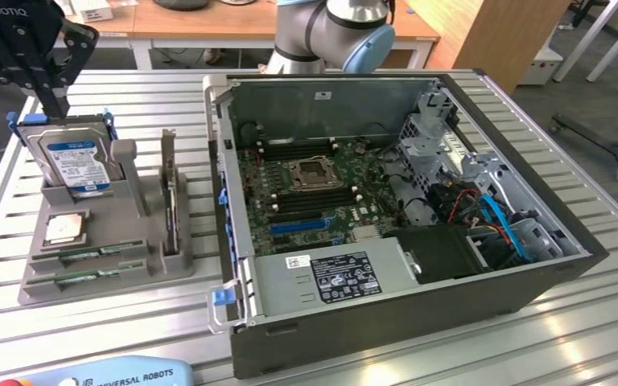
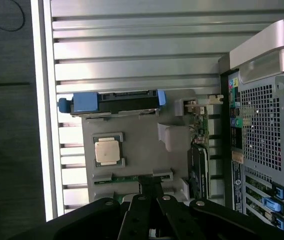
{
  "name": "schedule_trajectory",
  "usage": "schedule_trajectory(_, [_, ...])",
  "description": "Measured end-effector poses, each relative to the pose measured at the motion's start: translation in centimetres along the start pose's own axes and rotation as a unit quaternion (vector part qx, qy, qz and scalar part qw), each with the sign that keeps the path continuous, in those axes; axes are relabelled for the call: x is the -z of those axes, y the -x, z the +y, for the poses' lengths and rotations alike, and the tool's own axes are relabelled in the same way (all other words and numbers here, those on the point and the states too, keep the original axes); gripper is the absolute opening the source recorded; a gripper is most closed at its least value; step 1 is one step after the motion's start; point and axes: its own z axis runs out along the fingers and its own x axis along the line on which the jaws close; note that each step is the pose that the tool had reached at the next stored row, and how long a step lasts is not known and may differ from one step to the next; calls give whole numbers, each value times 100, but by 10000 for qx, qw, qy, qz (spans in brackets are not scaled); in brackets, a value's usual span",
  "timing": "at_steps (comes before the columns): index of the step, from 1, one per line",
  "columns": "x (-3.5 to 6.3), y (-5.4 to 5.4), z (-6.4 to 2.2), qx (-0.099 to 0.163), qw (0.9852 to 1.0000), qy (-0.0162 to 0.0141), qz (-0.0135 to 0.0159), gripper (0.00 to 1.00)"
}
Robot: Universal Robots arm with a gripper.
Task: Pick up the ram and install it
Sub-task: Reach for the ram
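Both jaws of your gripper (image 1: 55, 106) are pressed together, and nothing is pinched between them. It hangs high over the grey tray (image 1: 138, 237), which sits on the slatted metal table (image 1: 566, 322) at the exterior view's left. In the exterior view its tips cross in front of the top edge of the hard drive (image 1: 73, 161), which stands upright at the tray's far end with its blue label showing.

From the wrist camera you look down past the closed tips at the ram (image 2: 122, 178) — a thin green stick standing on its long edge in a slot of the tray, not held. The exterior view gives you that ram (image 1: 96, 255) and a second ram (image 1: 81, 277) just beside it and parallel, both at the tray's near end. Between them and the hard drive a square silver CPU (image 1: 64, 229) lies in its own pocket. Along the tray's side toward the exterior view's right, a dark expansion card (image 1: 168, 193) stands on edge.

Next to that you have the open computer case (image 1: 373, 330) — its motherboard (image 1: 309, 189) is exposed. Behind the case stands the arm's base (image 1: 336, 28), and a teach pendant (image 1: 105, 374) lies at the table's near edge.
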Motion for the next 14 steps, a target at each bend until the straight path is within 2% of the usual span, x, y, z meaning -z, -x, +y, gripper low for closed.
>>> schedule_trajectory(7, [0, -2, -5, -1, 10000, 0, 1, 10])
schedule_trajectory(14, [3, 5, -70, 0, 10000, 0, 0, 10])
